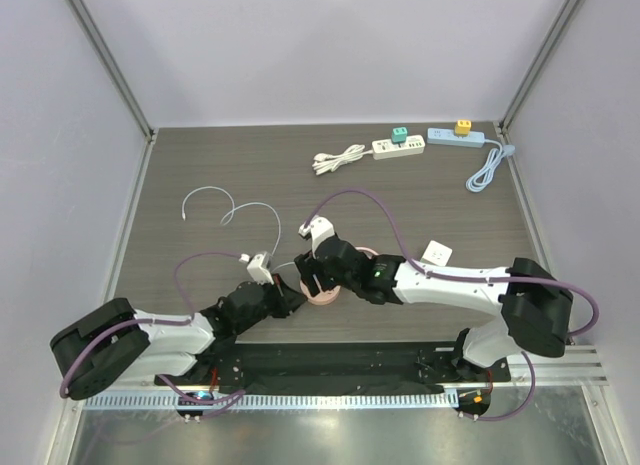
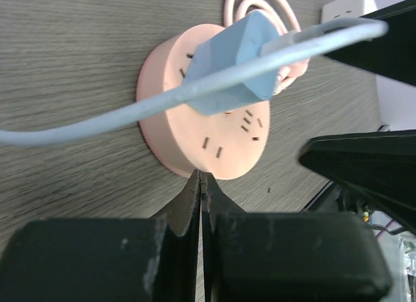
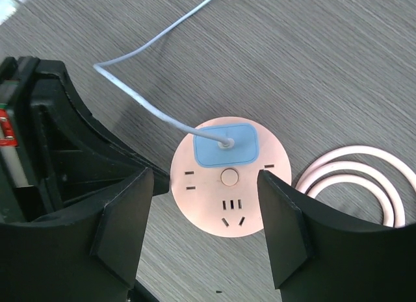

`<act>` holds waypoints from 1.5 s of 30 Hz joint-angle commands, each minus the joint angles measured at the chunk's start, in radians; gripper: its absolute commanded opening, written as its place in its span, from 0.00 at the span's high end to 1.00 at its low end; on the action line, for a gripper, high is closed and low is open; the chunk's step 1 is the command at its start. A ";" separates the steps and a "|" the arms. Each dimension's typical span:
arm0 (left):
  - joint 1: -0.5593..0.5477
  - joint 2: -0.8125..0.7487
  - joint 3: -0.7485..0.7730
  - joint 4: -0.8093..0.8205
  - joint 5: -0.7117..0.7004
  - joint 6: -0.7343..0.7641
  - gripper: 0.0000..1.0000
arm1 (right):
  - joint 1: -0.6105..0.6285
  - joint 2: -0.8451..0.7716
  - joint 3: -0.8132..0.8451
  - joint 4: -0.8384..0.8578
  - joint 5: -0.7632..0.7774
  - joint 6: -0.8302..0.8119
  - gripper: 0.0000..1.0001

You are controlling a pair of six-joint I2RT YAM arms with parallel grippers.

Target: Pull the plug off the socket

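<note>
A round pink socket [image 3: 231, 195] lies flat on the wooden table, with a light blue plug [image 3: 225, 145] seated in its top. The plug's white cable [image 3: 140, 97] runs off to the upper left. My right gripper [image 3: 205, 178] is open and hangs above the socket, one finger on each side of it, touching nothing. My left gripper [image 2: 203, 180] is shut and empty, its tips against the socket's [image 2: 214, 136] near rim. The plug [image 2: 234, 62] stands up from the socket in that view. In the top view both grippers [image 1: 298, 295] [image 1: 322, 275] meet over the socket [image 1: 325, 297].
The socket's pink cord [image 3: 364, 178] lies coiled to its right. A white square adapter [image 1: 437, 253] lies nearby. At the back are a white power strip [image 1: 398, 146] with a green plug, a blue strip [image 1: 455, 136] with a yellow plug, and a loose white cable [image 1: 230, 210].
</note>
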 commanded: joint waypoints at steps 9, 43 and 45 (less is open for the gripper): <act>-0.012 -0.017 -0.015 0.152 -0.038 0.001 1.00 | 0.005 0.047 0.054 0.000 0.021 -0.009 0.30; -0.012 0.083 0.066 0.042 -0.048 -0.020 1.00 | -0.003 0.168 0.109 0.007 0.055 -0.098 0.37; -0.012 0.084 0.074 0.012 -0.050 -0.019 1.00 | -0.003 0.169 0.108 0.010 0.047 -0.103 0.40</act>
